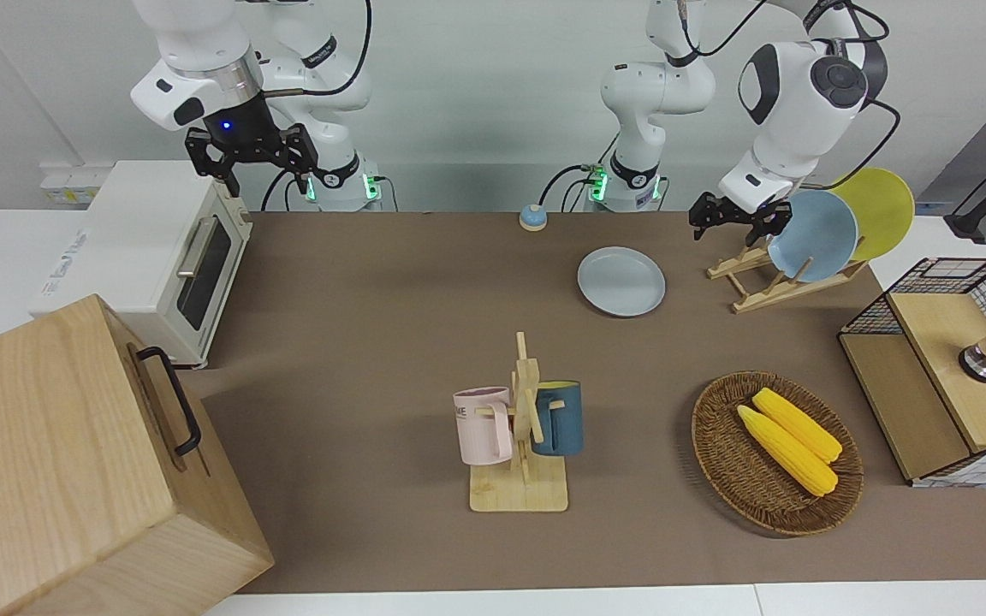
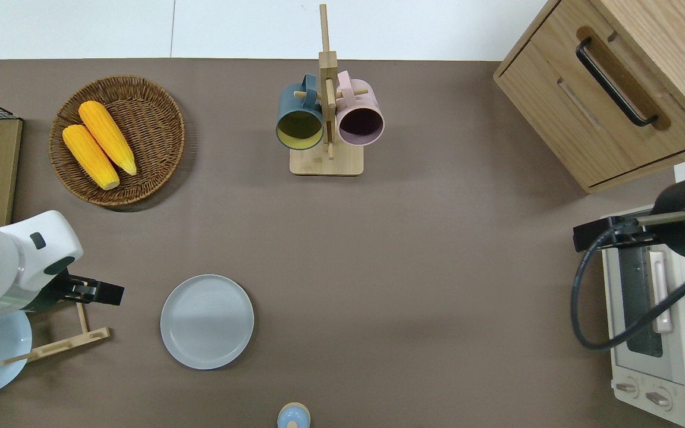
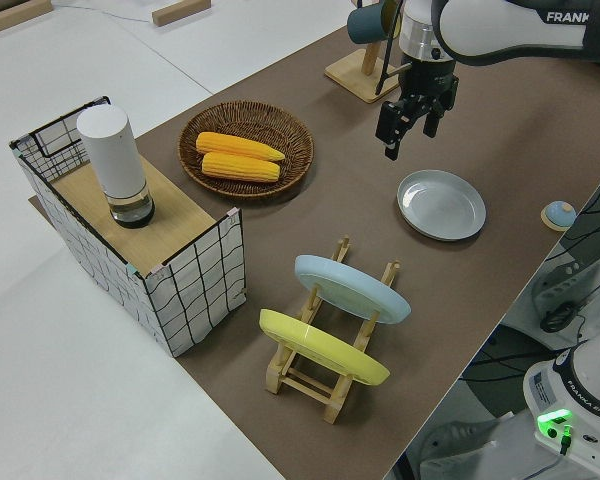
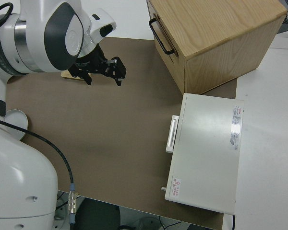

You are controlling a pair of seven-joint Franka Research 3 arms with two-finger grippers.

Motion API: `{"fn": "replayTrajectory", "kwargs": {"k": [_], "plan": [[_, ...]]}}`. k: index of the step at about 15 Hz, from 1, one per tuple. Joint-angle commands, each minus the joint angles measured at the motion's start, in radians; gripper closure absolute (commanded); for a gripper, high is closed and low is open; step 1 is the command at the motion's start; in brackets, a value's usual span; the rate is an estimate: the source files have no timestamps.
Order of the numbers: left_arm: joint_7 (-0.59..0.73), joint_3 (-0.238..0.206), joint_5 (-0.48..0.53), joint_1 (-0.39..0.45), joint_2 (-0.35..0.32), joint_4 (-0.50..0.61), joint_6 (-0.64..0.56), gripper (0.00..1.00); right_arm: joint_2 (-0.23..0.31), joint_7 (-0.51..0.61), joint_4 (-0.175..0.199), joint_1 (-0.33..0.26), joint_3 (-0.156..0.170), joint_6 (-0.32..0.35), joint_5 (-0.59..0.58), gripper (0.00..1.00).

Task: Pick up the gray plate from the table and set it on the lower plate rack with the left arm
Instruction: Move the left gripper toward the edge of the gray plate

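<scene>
Brown table mat, gray plate flat on it beside lower plate rack, left gripper empty with fingers spread over rack's edge, right arm parked.

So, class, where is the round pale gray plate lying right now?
The round pale gray plate lies flat on the brown table, beside the slanted light-wood plate rack, toward the left arm's end.

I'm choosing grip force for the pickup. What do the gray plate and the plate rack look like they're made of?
The gray plate looks like glazed ceramic or hard melamine: smooth, even pale surface with a soft sheen and a low moulded rim; the look cannot settle which. The lower plate rack appears to be unfinished light wood, possibly bamboo: pale tan rails and pegs, matte.
</scene>
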State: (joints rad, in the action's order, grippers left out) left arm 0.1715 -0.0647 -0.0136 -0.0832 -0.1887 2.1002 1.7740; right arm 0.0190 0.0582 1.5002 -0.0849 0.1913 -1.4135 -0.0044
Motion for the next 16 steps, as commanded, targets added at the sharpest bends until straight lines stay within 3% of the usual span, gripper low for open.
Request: {"fn": "replayTrajectory", "kwargs": {"k": [1,11,16], "plan": [[-0.010,-0.006,0.015,0.002,-0.046,0.098,0.070,0.01,0.002,-0.001,-0.006,-0.007,0.007,0.014,0.007,0.011],[-0.010,-0.006,0.061,-0.006,-0.095,0.276,0.217,0.01,0.002,0.000,-0.006,-0.007,0.007,0.014,0.007,0.013],[-0.010,-0.001,0.067,-0.012,-0.097,0.392,0.350,0.01,0.002,0.000,-0.006,-0.007,0.007,0.014,0.007,0.013]]}}
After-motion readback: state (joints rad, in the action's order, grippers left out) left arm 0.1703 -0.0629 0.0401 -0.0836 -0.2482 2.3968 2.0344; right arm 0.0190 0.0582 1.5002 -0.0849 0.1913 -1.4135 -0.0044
